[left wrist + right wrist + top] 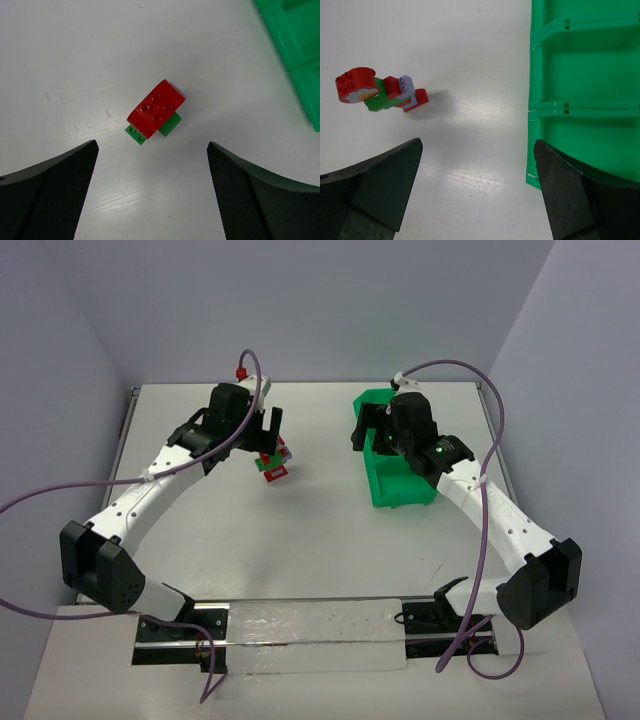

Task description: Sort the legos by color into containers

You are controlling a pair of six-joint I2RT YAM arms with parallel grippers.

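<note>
The legos (272, 465) sit clumped together on the white table, left of centre. In the left wrist view a red brick (156, 108) lies on top of green bricks (135, 134). In the right wrist view the clump (385, 92) shows red, green and purple (406, 84) bricks and a round red piece with a white and yellow flower (356, 86). The green container tray (400, 485) lies to the right; its compartments (580, 75) in view hold nothing. My left gripper (152, 160) hovers open just over the clump (266, 428). My right gripper (479, 150) is open at the tray's left wall (368, 432).
A small red connector (240, 371) sits on the left arm's wrist by the arm's cable. Grey walls close in the back and sides. The tray's corner (295, 40) shows at the top right of the left wrist view.
</note>
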